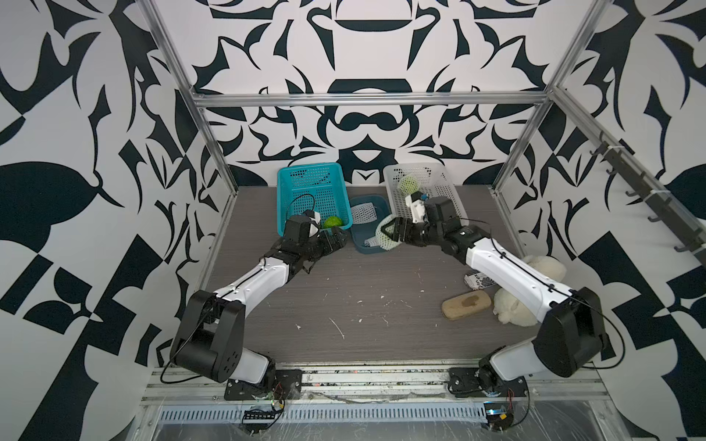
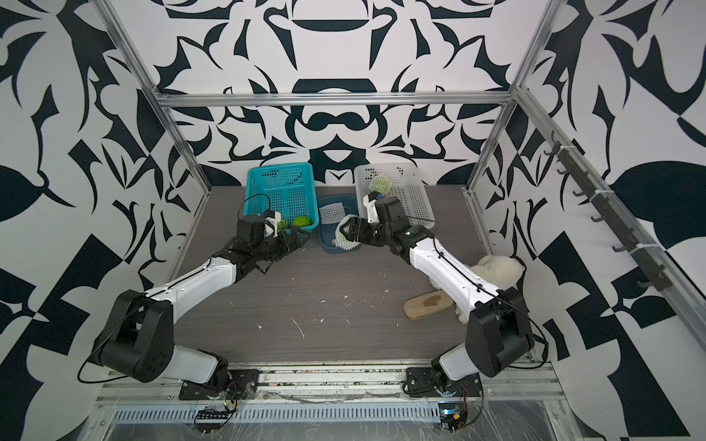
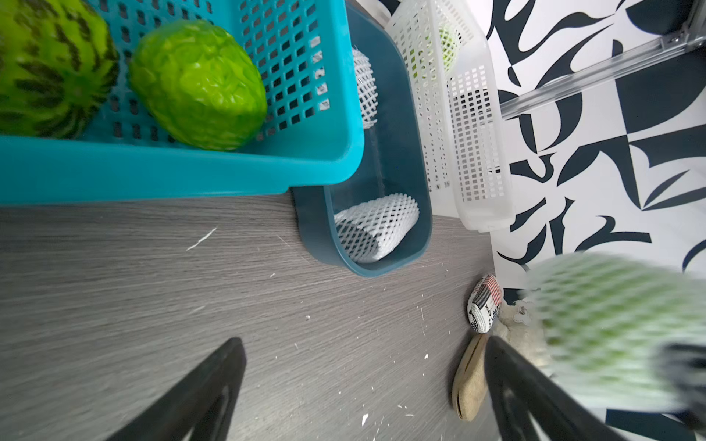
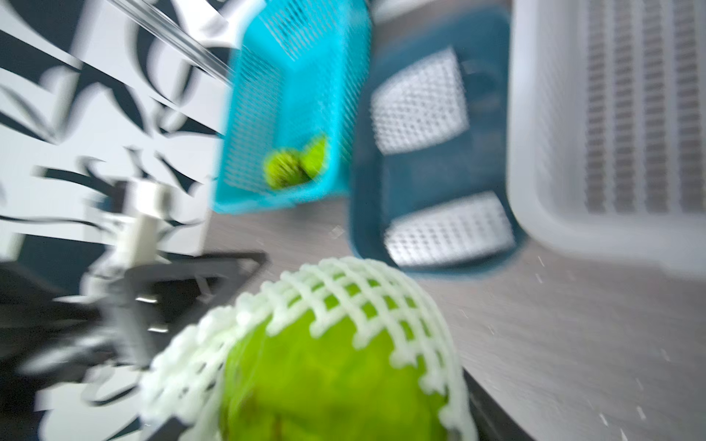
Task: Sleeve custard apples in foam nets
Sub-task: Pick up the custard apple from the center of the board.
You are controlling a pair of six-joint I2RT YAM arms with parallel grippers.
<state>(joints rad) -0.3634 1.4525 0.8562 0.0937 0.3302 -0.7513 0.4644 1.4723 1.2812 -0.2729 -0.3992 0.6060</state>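
My right gripper [image 1: 389,233] is shut on a green custard apple [image 4: 336,366] wrapped in a white foam net [image 4: 366,282], held just above the dark blue tray [image 1: 357,244]. Two loose foam nets [image 3: 376,229] [image 3: 365,88] lie in that tray. My left gripper [image 3: 366,374] is open and empty over the bare table, at the near edge of the turquoise basket [image 1: 284,198]. A bare custard apple and a small striped watermelon sit in that basket. A sleeved custard apple [image 1: 408,184] rests in the white basket [image 1: 447,191].
The three containers stand side by side at the back of the table. At the right, under my right arm, lie a cream plush toy [image 1: 515,305], a tan pad [image 1: 466,303] and a small printed ball [image 3: 484,303]. White foam crumbs dot the table.
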